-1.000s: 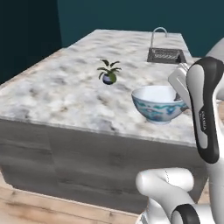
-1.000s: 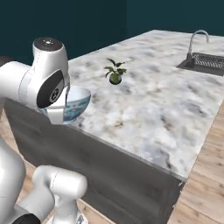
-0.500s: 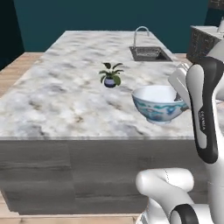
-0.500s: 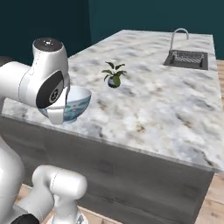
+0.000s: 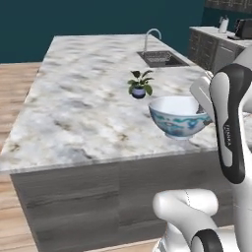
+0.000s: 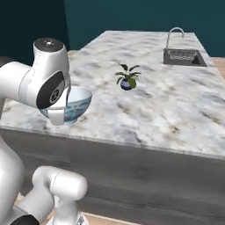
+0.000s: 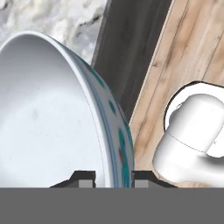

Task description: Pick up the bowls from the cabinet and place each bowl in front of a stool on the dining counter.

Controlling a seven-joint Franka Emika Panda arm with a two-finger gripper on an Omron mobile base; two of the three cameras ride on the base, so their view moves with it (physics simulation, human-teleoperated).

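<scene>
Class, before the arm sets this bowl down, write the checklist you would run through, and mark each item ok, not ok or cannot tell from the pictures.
1. Grip on the white bowl: the gripper has its jaws closed over the rim, one fingertip inside, one outside. Ok.
2. Bowl upright: it sits level in both base views. Ok.
3. Bowl over the dining counter: the hand view shows its outer side hanging past the slab's edge, over the floor. Not ok.
4. Free landing spot: bare marble lies beside the bowl; the potted plant and the sink stand well away. Ok.
5. Stool in front of the spot: no stool is visible. Cannot tell.
</scene>
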